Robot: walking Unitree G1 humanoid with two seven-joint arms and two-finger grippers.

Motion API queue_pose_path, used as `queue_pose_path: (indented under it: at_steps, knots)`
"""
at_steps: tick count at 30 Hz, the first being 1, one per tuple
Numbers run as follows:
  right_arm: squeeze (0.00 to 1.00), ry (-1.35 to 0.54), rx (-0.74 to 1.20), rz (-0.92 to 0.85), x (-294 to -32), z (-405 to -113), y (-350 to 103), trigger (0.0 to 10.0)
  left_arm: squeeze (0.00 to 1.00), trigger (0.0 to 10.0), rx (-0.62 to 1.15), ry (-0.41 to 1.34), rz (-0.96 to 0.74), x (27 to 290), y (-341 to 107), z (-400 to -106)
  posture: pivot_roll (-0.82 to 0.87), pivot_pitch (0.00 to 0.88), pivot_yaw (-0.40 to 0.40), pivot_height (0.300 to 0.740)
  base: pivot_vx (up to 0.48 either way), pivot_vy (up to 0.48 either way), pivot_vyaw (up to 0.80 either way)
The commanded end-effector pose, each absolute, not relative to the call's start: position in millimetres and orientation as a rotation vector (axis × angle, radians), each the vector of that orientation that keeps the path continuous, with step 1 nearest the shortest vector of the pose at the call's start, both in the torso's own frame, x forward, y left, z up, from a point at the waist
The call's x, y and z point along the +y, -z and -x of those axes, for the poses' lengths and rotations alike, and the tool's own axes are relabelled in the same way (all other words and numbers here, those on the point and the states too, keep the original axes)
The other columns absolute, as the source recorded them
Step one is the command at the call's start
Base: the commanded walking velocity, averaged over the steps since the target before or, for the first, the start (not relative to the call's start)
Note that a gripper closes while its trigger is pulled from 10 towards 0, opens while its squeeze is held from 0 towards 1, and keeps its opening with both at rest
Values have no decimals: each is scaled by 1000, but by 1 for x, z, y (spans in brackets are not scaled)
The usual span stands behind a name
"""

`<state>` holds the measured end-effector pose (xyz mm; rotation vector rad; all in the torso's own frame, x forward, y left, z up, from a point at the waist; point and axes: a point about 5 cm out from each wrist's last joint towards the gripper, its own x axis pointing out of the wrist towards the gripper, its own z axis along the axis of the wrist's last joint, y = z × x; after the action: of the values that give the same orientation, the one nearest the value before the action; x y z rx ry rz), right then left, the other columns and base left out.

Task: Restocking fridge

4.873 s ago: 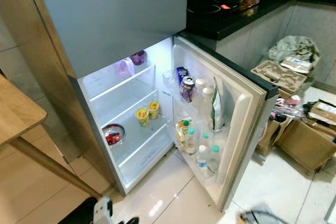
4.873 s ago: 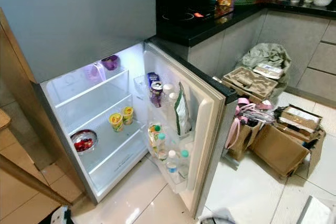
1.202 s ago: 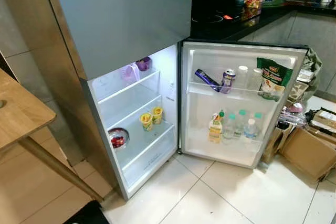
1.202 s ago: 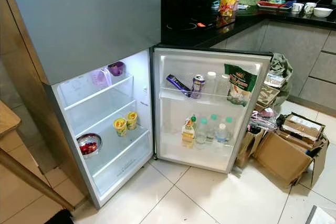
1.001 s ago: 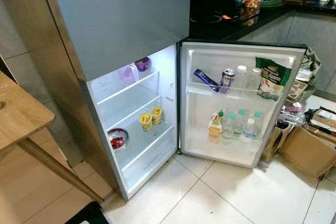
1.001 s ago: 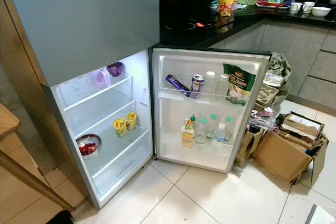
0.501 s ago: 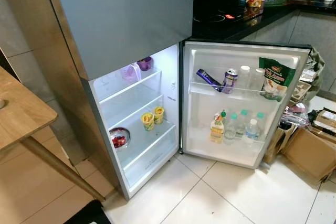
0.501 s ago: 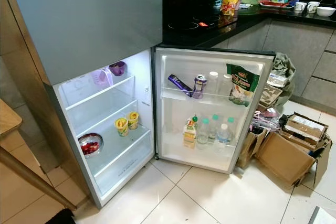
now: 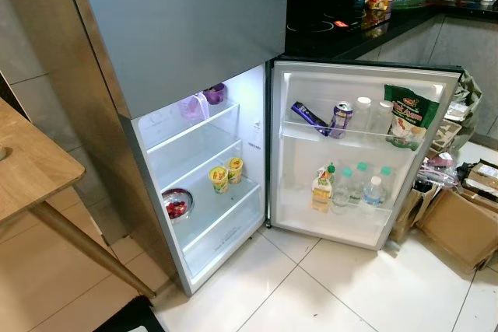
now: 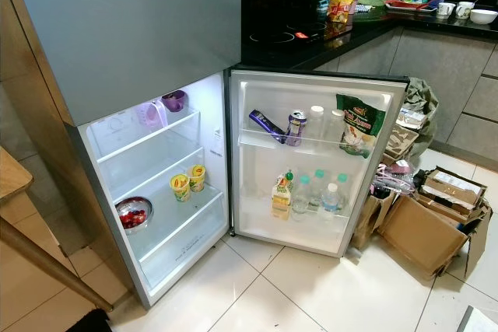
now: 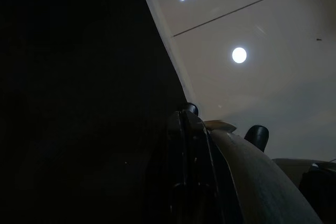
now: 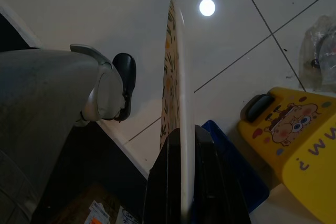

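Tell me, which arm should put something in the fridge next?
Probably the right: its jaws are shut on a flat patterned item, ready for the open fridge. The left wrist view is mostly dark.

On the fridge's lower shelf [image 9: 204,167] stand two yellow cups [image 9: 226,174]; a bowl of red fruit [image 9: 177,204] sits beside them, purple cups [image 9: 204,100] up top.

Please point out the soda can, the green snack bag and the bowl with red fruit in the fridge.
soda can [image 9: 340,119]: left eye view, middle of its body.
green snack bag [image 9: 408,117]: left eye view, centre of its front.
bowl [image 10: 132,214]: right eye view, the red fruit inside.
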<state>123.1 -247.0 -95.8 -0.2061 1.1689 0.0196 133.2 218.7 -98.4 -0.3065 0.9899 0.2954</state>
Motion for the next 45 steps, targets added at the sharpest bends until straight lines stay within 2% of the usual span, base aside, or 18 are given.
queue_pose_path:
  at_steps: [1, 7, 38, 45]
  knots:
    - [0, -20, 1163, 213, -247, -127, 95, 10000, 0, 10000, 1006, -287, 297, 216, 100, -130, -70, 0, 12, 740, 0, 0, 0]
    - [0, -31, 1159, 212, -246, -127, 95, 10000, 0, 10000, 1008, -282, 295, 214, 101, -129, -73, 0, 20, 740, 0, 0, 82]
    - [0, -27, 1194, 206, -243, -116, 99, 10000, 0, 10000, 1012, -251, 270, 212, 100, -132, -75, 0, 28, 740, 0, 0, 776]
    - [0, 2, 1181, 218, -248, -119, 97, 10000, 0, 10000, 1013, -239, 256, 211, 100, -133, -75, 0, 28, 740, 0, 0, 0]
